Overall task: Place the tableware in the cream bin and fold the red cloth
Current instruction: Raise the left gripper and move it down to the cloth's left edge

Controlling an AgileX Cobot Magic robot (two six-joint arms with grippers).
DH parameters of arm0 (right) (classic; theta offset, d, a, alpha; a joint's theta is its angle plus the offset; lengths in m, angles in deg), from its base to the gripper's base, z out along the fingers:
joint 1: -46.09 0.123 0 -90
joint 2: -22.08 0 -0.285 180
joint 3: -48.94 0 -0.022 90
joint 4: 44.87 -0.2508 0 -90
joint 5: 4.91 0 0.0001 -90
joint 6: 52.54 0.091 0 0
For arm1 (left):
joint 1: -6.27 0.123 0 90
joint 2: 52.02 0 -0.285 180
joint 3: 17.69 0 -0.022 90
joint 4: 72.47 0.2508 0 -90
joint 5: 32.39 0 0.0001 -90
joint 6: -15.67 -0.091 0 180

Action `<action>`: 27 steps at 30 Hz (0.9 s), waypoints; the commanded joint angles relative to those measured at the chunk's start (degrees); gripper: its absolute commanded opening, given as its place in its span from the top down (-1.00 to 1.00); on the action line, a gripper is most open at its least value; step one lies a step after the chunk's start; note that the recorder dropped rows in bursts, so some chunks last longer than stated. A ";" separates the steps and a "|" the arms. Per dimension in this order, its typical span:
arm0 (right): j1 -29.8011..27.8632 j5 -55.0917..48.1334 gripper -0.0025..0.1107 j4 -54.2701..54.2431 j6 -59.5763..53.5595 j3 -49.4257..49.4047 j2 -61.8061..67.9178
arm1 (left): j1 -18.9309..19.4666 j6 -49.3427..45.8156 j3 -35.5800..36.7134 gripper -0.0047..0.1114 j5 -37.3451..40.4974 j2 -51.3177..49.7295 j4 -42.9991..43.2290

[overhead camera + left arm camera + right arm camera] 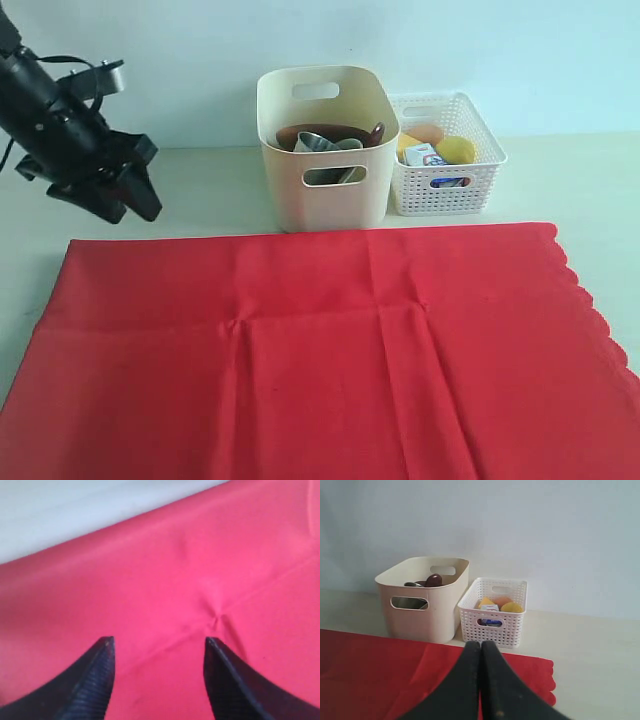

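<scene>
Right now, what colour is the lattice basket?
The lattice basket is white; exterior view shows it best.

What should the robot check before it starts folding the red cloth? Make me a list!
1. Tableware in the bin: ok, a cup, a plate and a spoon show inside; the rest I cannot tell.
2. Nothing lying on the cloth: ok, it is bare.
3. Cloth spread out: ok, flat with a few creases.
4. Left gripper ready to grab: ok, open and facing the cloth.
5. Right gripper ready to grab: not ok, its jaws are shut.
6. Bin off the cloth's back edge: cannot tell, they sit very close.
</scene>
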 commanded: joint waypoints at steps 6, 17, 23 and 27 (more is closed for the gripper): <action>-0.38 0.28 0.96 -0.01 -0.03 -0.28 -0.26 | 6.49 -4.93 15.07 0.01 -5.80 6.33 -2.54; -0.38 0.28 0.96 -0.01 -0.03 -0.28 -0.26 | 7.21 -4.53 28.81 0.01 -12.94 15.09 -3.61; -0.38 0.28 0.96 -0.01 -0.03 -0.28 -0.26 | 7.21 -1.62 37.07 0.01 -17.40 19.97 -3.89; -0.38 0.28 0.96 -0.01 -0.03 -0.28 -0.26 | 7.21 0.05 42.01 0.01 -19.78 22.33 -3.87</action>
